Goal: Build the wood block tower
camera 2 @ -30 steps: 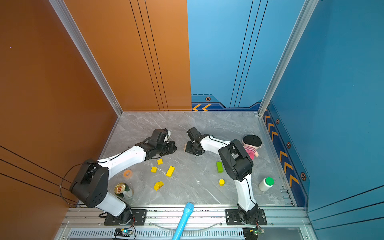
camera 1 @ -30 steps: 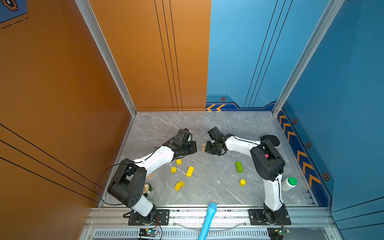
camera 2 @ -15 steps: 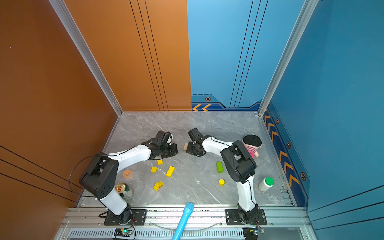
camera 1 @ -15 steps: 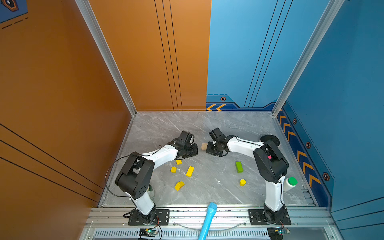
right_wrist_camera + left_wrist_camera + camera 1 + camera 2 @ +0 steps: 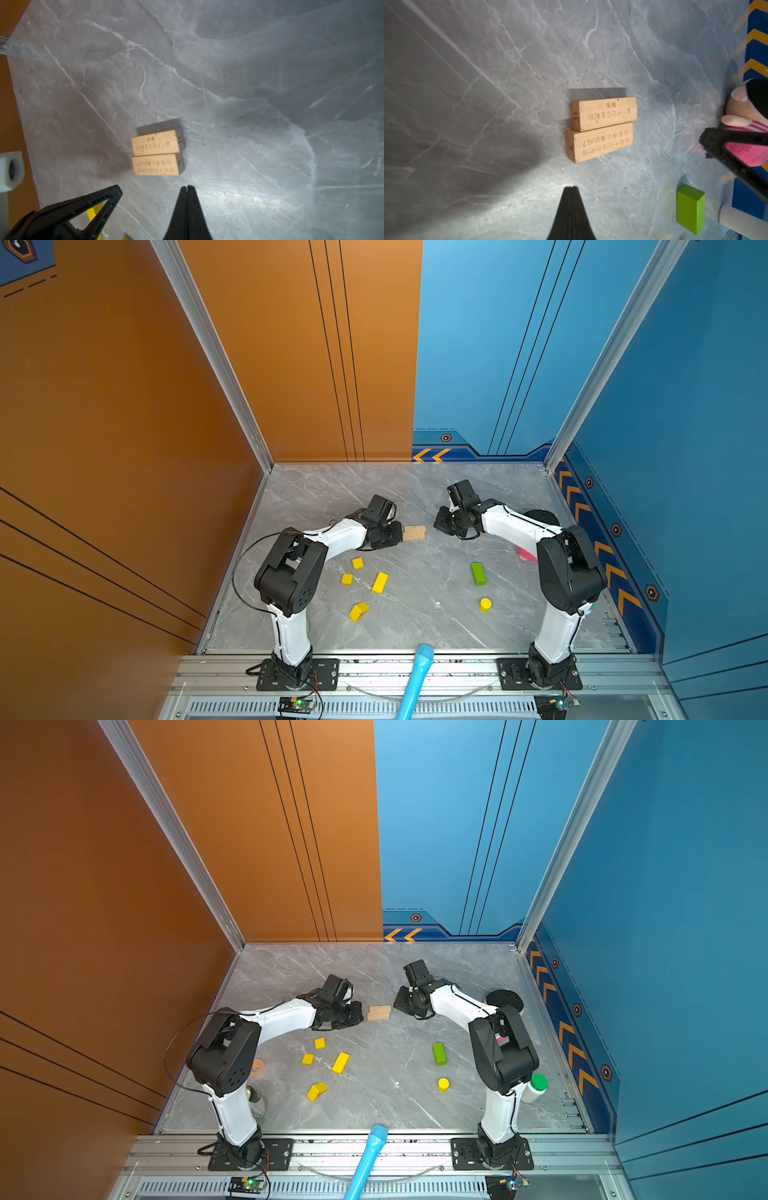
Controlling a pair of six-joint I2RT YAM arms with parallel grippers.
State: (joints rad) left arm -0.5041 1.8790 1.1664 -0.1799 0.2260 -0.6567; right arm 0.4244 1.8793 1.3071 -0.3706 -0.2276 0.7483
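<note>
Orange wall (image 5: pixel 124 406) and blue wall (image 5: pixel 685 406) enclose a grey marbled table (image 5: pixel 415 497). The two tan planks (image 5: pixel 414 532) lie flat on it, side by side and touching. The left gripper (image 5: pixel 399 534) sits just beside one end of the planks and the right gripper (image 5: pixel 438 524) near the other end. Both have their jaws pressed together and hold nothing. The green bar (image 5: pixel 478 573) and the yellow blocks (image 5: pixel 380 583) lie loose, nearer the arm bases than the planks. A white bottle (image 5: pixel 534 1088) and a can (image 5: pixel 254 1100) are half hidden behind the arms.

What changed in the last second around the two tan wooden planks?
The right gripper drew back from the two tan wooden planks, uncovering them. The left gripper edged closer to them as its elbow swung inward. Both pairs of fingers stayed shut, holding nothing. The planks, green wooden bar and yellow wooden blocks stayed put.
</note>
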